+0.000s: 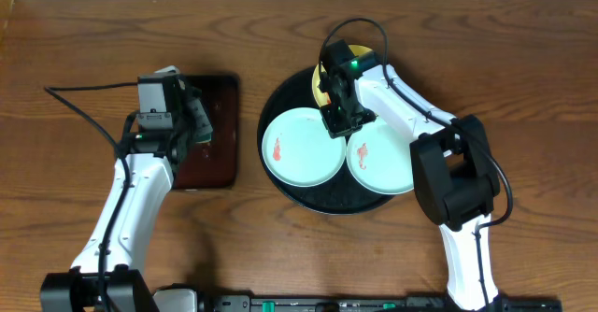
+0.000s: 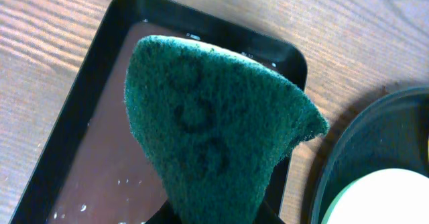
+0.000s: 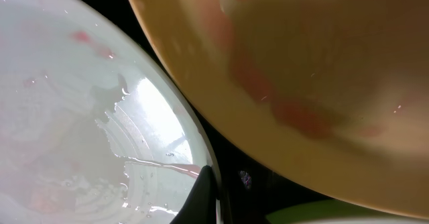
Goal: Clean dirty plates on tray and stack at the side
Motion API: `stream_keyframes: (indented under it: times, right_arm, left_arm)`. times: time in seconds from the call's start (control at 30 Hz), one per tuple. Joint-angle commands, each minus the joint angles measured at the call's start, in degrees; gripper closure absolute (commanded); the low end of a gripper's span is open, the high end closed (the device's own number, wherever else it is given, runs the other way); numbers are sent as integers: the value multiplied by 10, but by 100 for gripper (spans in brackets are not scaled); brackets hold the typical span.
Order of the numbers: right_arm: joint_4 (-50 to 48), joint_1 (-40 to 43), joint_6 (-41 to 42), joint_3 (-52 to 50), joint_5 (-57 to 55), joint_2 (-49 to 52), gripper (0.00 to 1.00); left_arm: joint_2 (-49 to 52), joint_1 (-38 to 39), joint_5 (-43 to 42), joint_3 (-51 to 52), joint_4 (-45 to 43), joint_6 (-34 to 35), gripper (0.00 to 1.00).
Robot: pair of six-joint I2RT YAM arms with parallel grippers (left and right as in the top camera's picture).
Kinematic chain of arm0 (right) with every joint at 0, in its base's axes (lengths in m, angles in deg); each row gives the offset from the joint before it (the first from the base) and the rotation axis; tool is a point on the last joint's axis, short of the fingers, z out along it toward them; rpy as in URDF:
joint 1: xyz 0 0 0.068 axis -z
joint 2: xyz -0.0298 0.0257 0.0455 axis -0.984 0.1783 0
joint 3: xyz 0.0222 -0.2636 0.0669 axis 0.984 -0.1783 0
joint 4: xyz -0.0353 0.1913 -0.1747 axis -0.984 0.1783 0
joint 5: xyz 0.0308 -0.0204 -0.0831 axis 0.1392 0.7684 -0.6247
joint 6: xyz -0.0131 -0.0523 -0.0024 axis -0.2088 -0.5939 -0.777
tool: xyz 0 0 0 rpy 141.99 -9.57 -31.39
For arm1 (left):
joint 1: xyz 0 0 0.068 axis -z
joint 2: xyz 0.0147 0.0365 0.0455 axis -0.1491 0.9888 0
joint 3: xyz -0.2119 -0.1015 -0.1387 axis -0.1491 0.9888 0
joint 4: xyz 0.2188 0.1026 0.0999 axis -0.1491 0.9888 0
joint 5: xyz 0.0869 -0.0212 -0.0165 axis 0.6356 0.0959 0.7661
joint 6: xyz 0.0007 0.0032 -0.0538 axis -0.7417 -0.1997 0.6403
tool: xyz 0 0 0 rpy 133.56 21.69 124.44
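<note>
Overhead, the left gripper (image 1: 192,116) is hovering over the brown tray (image 1: 222,106), its jaws pinching a green sponge (image 2: 214,117) that is sticking out ahead of them. To the right, the black tray (image 1: 271,116) is carrying two smeared mint plates (image 1: 301,147) side by side, with a yellow plate (image 1: 321,80) behind them. The right gripper (image 1: 338,116) is hanging low among the three with its jaws closed tight; I cannot tell whether they are nipping a rim.

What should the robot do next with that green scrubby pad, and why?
Probably swing the left gripper, shut on the green scouring pad, rightward over the nearer pale mint-blue round plate on the large round black tray: that plate shows a red-orange smear, while the pad hangs over the reddish-brown rectangular tray.
</note>
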Motion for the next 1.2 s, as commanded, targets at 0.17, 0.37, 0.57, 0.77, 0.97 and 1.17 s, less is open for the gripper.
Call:
stream_keyframes:
  times: [0.17, 0.37, 0.57, 0.77, 0.97, 1.17]
  right_arm:
    - [-14, -9, 1, 6, 0, 5, 99]
    - [-13, -9, 1, 6, 4, 5, 99]
    - [-14, -9, 1, 6, 26, 5, 99]
    - [-14, -9, 1, 6, 29, 5, 99]
    - [-14, -9, 1, 9, 29, 5, 99]
    - [-14, -9, 1, 19, 33, 5, 99]
  left_arm:
    - [26, -2, 49, -5, -27, 0, 93]
    - [60, -2, 49, -5, -31, 1, 92]
    - [60, -2, 49, -5, -42, 1, 92]
    - [60, -2, 49, -5, -44, 1, 93]
    - [60, -2, 49, -5, -44, 1, 92]
    - [57, -2, 49, -5, -43, 1, 93]
